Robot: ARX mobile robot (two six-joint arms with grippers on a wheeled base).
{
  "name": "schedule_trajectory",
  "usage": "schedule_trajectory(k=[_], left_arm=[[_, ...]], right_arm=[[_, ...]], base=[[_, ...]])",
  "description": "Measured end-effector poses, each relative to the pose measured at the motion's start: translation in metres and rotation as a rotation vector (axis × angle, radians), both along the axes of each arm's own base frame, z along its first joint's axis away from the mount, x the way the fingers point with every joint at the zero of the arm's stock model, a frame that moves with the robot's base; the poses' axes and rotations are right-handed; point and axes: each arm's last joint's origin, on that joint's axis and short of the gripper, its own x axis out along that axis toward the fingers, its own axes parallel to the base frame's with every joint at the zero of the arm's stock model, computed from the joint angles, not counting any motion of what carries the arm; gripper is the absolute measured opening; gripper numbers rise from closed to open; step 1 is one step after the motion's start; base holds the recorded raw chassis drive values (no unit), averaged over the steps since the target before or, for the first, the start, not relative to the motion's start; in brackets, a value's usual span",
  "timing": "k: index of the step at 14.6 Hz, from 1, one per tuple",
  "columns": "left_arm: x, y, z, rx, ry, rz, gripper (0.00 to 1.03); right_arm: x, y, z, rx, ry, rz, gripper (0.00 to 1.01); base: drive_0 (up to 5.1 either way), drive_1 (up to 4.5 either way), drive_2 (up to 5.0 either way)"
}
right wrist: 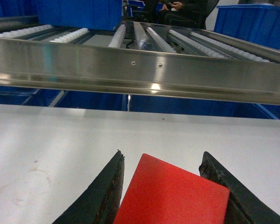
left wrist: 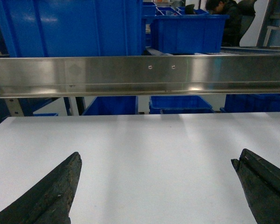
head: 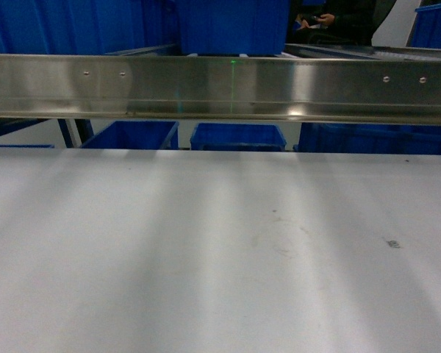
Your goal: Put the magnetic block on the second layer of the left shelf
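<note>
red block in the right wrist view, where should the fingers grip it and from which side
Grip the red block on its two flat opposite side faces, coming from behind along the wrist axis, as the right gripper sits now. Its fingers bracket those faces, the corner pointing toward the steel rail.

Plain red magnetic block (right wrist: 172, 196), black gripper fingers (right wrist: 102, 196), white bench (head: 206, 250), shiny silver shelf rail (head: 220, 88) with white rollers (right wrist: 70, 35), deep blue crates (left wrist: 70, 28)

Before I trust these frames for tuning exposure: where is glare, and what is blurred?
Head view: soft glare on the steel rail, hazy light bands across the white tabletop. Right wrist view: bright hotspot on the rail; the red block looms close and soft. Left wrist view: dark fingers blurred.
</note>
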Motion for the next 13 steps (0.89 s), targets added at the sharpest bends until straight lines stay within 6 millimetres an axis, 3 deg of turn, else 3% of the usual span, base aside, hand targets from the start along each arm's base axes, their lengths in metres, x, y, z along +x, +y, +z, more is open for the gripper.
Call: schedule_trajectory(k=[13], left_arm=[[0.0000,0.0000,0.0001,0.000,-0.002,0.000,0.98]], right_arm=[[-0.0001,0.0000,0.0001,0.000,-0.003,0.000,0.42]], base=[[-5.0,2.42,2.4]])
